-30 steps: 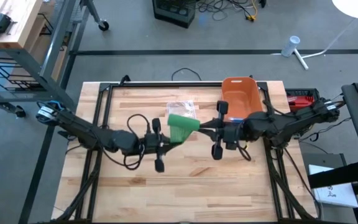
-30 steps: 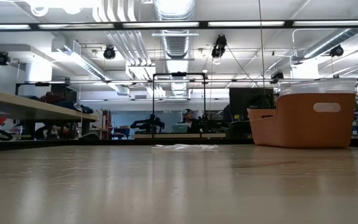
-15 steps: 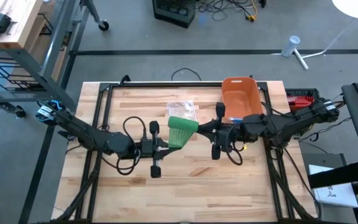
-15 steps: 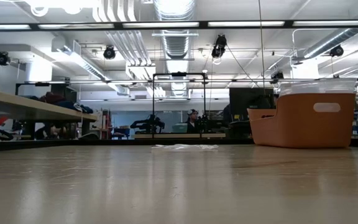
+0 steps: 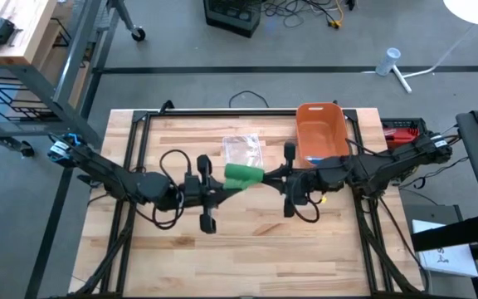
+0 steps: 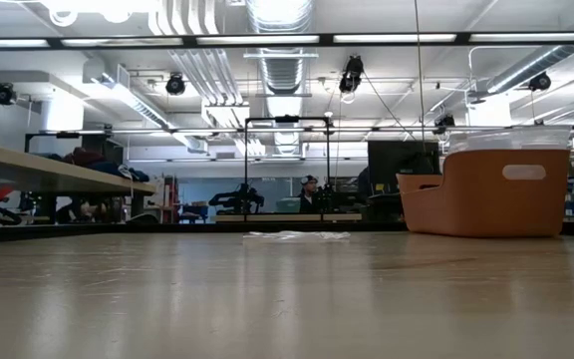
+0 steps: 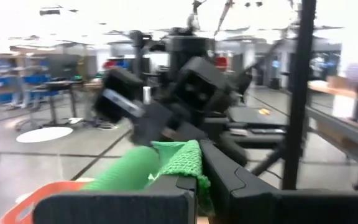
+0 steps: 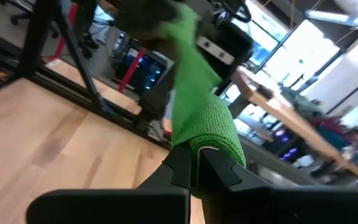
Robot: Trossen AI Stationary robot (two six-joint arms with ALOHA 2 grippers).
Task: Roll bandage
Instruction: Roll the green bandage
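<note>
The bandage (image 5: 243, 175) — green, partly bunched — hangs above the table (image 5: 247, 249), just in front of a clear plastic wrapper (image 5: 242, 148) that lies flat. The left gripper (image 5: 226, 188) pinches one end, jaws closed on the cloth; the right gripper (image 5: 265, 176) is clamped on the other end. Beside the wrapper, toward the right arm, stands an orange bin (image 5: 320, 130) — at the table's far edge.

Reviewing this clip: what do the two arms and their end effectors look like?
Both arms are dark, jointed, with looping black cables along them. The left end effector and right end effector each have two flat black fingers. The left arm's base shows a blue light.
</note>
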